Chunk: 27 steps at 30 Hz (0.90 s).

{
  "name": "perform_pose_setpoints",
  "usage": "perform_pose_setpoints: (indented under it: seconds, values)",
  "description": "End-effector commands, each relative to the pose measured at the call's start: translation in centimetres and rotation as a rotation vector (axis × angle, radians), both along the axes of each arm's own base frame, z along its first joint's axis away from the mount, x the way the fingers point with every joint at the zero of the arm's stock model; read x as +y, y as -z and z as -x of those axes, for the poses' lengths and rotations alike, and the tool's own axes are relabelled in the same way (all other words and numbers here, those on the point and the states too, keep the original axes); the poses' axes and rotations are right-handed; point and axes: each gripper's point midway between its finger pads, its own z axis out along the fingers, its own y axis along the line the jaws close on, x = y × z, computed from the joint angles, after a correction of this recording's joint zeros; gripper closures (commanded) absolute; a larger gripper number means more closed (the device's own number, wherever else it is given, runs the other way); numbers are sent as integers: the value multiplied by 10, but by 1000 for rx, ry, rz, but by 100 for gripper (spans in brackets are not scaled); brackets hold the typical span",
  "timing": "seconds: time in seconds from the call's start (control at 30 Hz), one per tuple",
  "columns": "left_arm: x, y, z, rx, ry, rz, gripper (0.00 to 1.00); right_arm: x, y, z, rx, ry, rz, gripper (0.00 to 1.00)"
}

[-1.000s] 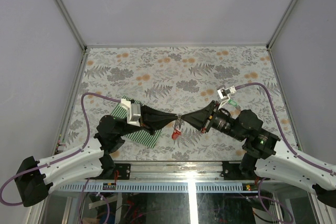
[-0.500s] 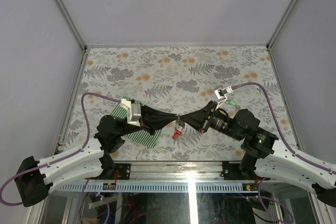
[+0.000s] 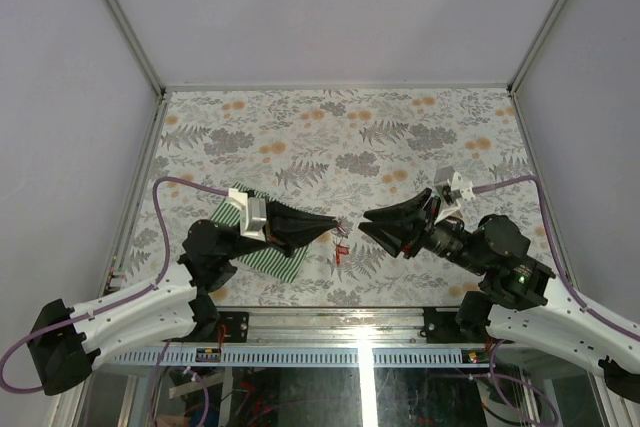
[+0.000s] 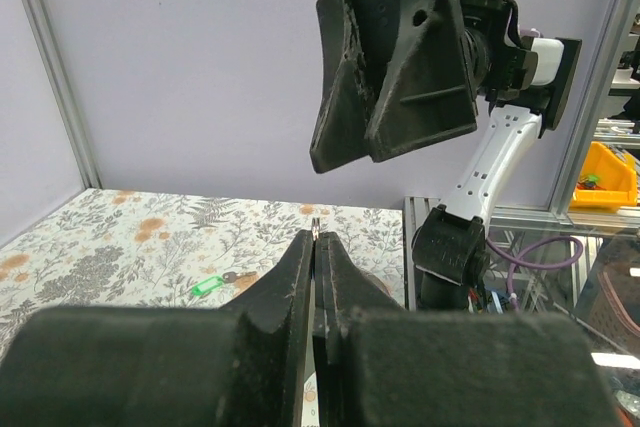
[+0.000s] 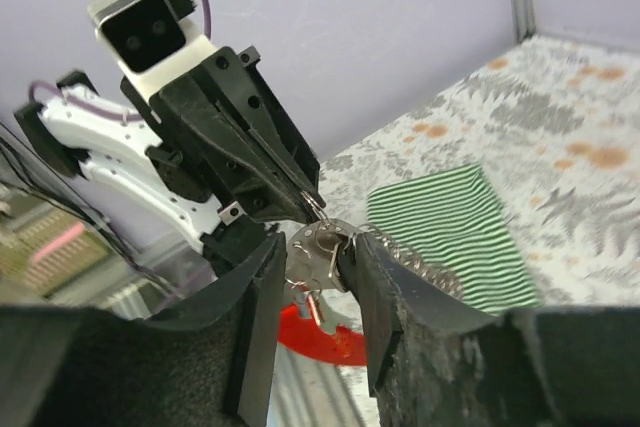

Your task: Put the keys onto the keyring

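Note:
My left gripper point(image 3: 333, 224) is shut on the keyring point(image 3: 340, 230) and holds it above the table, its red tag point(image 3: 340, 252) hanging down. In the left wrist view only a bit of metal ring point(image 4: 317, 228) pokes out between the shut fingers. My right gripper point(image 3: 363, 223) is open, just right of the ring and apart from it. In the right wrist view the keyring point(image 5: 316, 258) and red tag point(image 5: 326, 343) show between my open fingers point(image 5: 380, 287), with small metal pieces hanging from the ring. A green-tagged key point(image 4: 207, 285) lies on the table.
A green-striped cloth point(image 3: 265, 252) lies under the left arm and also shows in the right wrist view point(image 5: 450, 222). The floral table cover point(image 3: 330, 137) stretches behind both arms. Metal frame posts stand at the table's corners.
My right gripper has opened and drawn back to the right, away from the keyring. The left gripper has kept hold of the ring and barely moved.

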Motion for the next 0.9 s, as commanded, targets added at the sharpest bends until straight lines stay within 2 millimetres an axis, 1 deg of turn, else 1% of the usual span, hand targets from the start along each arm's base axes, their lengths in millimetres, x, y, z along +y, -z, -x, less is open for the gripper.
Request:
perform_pose_setpoints:
  seconds: [0.0,0.07,0.13,0.27,0.5,0.67,0.87]
  values:
    - [9,-39,13,-87,26,104,100,-4,-28,9,-390,-39,67,58]
    - [9,-40,16,-90,41,106,100,-4,-30,12,-503,-47,84,57]
    - [10,-42,20,-97,56,111,100,-4,-37,15,-589,-52,75,56]
    - [11,-46,28,-122,95,119,100,4,-40,23,-682,-127,133,56]
    - [9,-53,42,-161,168,124,100,19,-34,33,-697,-254,190,60]
    - [11,-57,45,-173,180,131,100,22,-31,35,-689,-277,193,66]
    - [11,-58,49,-180,197,128,100,24,-29,36,-685,-285,190,66]
